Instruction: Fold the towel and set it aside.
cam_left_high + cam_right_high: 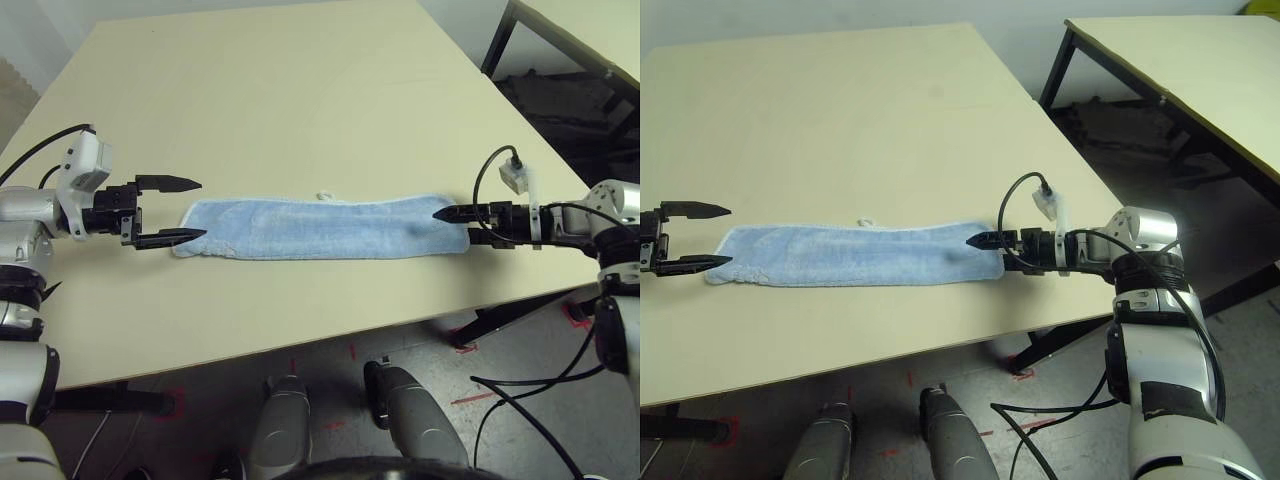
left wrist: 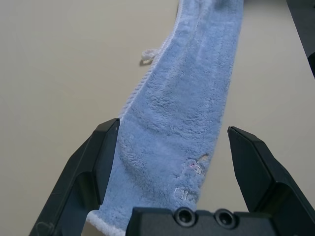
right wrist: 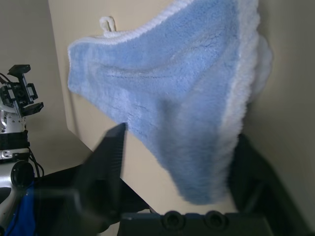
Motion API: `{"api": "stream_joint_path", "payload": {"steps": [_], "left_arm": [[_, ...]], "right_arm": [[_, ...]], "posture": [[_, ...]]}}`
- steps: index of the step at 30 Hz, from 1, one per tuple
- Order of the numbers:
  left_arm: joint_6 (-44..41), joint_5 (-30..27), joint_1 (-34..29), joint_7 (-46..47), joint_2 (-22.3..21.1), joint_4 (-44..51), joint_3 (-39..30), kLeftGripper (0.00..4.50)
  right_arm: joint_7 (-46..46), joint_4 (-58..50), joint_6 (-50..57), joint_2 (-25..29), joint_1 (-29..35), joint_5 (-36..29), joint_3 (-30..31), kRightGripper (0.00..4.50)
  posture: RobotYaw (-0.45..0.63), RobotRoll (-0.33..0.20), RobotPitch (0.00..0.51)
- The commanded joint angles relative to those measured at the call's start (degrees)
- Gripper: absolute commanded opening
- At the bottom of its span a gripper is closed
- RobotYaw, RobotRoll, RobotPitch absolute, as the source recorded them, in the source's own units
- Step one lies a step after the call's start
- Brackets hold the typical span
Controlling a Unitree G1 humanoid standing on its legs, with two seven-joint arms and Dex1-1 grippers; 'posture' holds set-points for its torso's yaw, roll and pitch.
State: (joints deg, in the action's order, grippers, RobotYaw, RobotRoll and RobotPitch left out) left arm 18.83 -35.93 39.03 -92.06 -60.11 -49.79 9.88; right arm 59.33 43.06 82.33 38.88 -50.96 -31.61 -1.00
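- A pale desk [image 1: 300,110] was seen, with a second desk [image 1: 1200,70] standing well apart at the far right.
- The towel [image 1: 310,228], folded into a long narrow strip, was laid flat across the near part of the desk, between the two grippers.
- The left gripper [image 1: 172,210] was held at the strip's left end with its fingers spread wide apart.
- The right gripper [image 1: 445,214] was set at the right end; the towel's end lay between its fingers, though a clamp could not be told.
- A small white loop [image 1: 325,195] was seen at the towel's far edge.

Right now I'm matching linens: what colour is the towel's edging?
White, on the light blue towel; clearest in the right wrist view.
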Motion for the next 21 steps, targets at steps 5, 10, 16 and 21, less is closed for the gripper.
{"api": "stream_joint_path", "payload": {"steps": [5,10,16,21], "left_arm": [[0.6,0.4,0.0,-0.4,0.7,-0.3,0.4,4.5],[0.9,0.7,0.4,-0.4,1.1,-0.7,0.4,4.5],[1.3,1.0,0.6,-0.4,1.6,-0.9,0.4,4.5],[1.8,1.5,0.9,-0.4,1.7,-1.7,0.5,4.5]], "right_arm": [[1.5,-2.3,-6.4,4.2,1.1,4.5,5.7,0.82],[6.0,-0.6,-11.7,8.6,-0.8,9.0,11.1,0.02],[11.5,1.3,-17.5,11.7,-3.1,15.0,16.9,0.02],[14.4,2.7,-19.1,12.3,-6.1,17.7,17.9,0.02]], "posture": [[0.03,0.0,0.171],[0.02,0.0,0.166],[0.02,0.0,0.159],[0.02,0.0,0.155]]}}
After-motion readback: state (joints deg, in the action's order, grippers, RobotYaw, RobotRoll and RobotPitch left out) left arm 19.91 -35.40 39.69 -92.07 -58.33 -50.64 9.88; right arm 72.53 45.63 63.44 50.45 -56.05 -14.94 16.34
